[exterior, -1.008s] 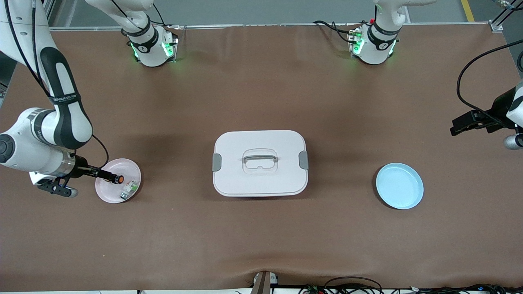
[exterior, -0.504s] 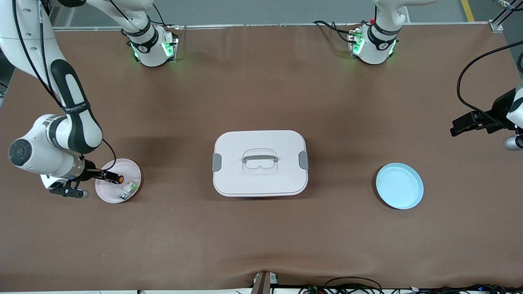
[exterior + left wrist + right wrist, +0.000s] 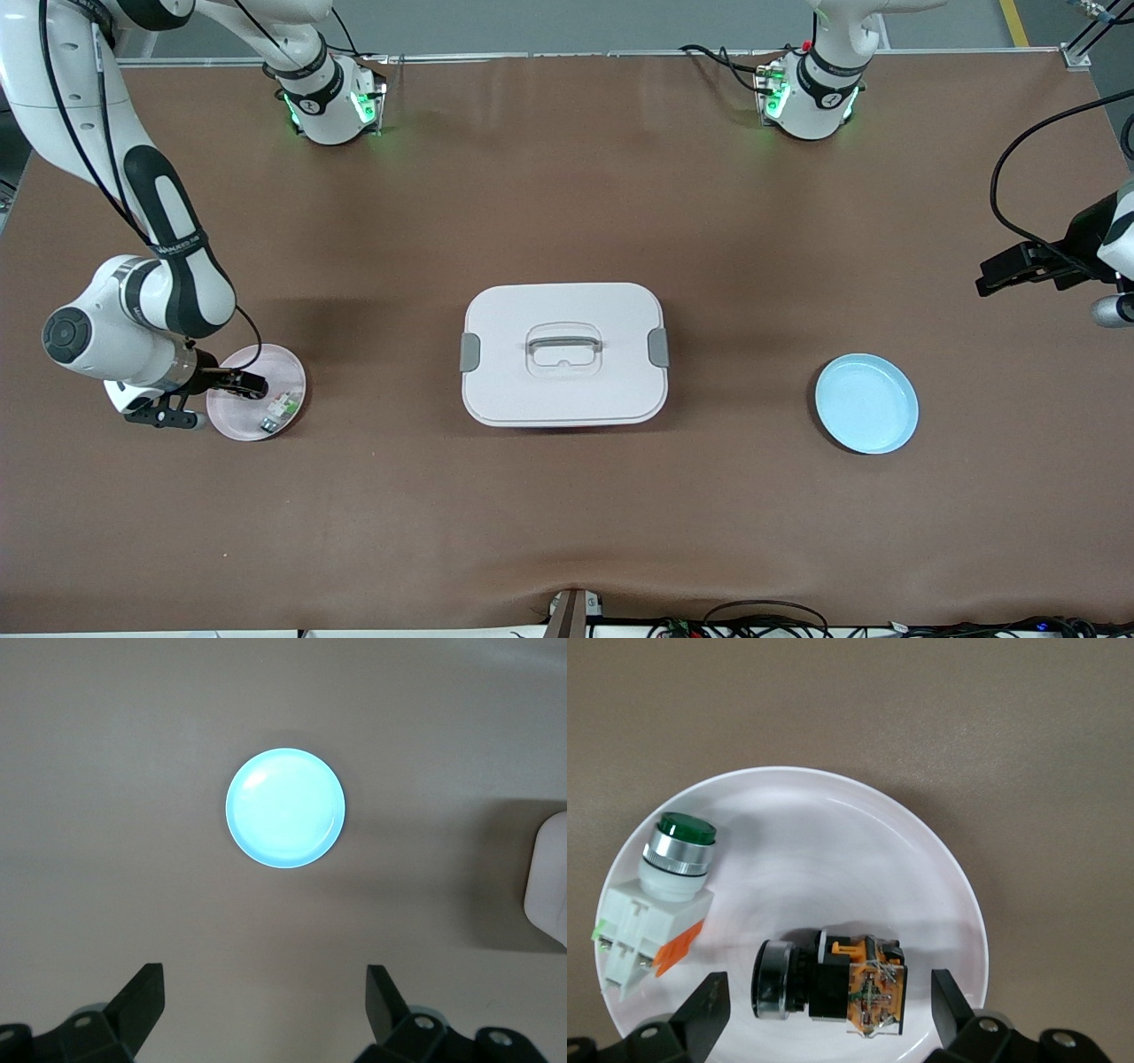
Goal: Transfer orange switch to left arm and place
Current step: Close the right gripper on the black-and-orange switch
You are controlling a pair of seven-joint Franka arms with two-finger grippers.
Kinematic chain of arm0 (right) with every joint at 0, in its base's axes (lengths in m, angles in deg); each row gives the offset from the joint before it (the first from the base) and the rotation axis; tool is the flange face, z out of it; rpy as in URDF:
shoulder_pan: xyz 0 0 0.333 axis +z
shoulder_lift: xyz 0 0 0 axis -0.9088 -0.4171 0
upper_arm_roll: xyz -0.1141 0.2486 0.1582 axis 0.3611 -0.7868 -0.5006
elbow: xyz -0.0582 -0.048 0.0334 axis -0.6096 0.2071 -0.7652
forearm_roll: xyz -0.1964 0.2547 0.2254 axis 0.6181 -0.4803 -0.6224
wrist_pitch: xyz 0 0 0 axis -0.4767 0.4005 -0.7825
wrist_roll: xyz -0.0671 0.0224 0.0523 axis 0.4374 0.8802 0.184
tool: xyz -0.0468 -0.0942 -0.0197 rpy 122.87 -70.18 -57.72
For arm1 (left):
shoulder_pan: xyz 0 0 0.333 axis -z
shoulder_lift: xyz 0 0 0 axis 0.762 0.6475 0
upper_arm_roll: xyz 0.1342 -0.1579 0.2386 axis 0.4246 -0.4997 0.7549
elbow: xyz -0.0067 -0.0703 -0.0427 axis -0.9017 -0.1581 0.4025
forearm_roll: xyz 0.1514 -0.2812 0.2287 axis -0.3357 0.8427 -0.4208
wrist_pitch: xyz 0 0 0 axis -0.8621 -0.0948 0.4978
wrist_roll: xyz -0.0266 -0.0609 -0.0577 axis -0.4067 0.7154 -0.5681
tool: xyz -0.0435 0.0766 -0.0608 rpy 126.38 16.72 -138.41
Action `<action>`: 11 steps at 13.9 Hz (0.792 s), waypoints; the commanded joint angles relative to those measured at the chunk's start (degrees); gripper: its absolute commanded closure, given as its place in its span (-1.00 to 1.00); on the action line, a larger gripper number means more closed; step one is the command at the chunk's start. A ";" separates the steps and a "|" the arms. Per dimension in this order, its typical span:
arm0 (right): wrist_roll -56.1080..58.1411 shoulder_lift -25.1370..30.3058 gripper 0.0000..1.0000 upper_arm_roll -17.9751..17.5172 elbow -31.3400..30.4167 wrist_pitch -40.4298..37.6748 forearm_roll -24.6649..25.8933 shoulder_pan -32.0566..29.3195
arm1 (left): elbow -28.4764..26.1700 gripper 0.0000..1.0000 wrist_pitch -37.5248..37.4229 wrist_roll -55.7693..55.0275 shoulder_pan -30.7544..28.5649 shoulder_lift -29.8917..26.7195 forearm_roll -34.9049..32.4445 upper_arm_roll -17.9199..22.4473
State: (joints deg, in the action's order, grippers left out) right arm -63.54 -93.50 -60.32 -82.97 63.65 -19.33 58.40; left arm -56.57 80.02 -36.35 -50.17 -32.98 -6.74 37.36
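Right wrist: orange switch [image 3: 828, 981] between open right tool [image 3: 828, 1014]

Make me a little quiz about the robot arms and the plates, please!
1. True or false: the left gripper waits, open, over the left arm's end of the table, and the blue plate has nothing on it.
2. The orange switch lies between the open fingers of the right gripper on: A the blue plate, B the pink plate, C the bare table.
3. Fill in: the box stands between the two ____.
Key: 1 true; 2 B; 3 plates.
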 commanded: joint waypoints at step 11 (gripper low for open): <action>1.32 -1.36 -1.00 -0.13 0.05 0.52 -2.09 -0.52 | 0.91 -1.00 0.02 0.17 -0.18 0.53 -0.29 -0.02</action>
State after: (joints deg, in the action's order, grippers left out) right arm -63.52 -94.80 -60.26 -83.14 63.98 -20.06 58.35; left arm -56.57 80.02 -36.35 -50.17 -32.96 -6.74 37.36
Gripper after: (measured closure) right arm 0.000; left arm 0.000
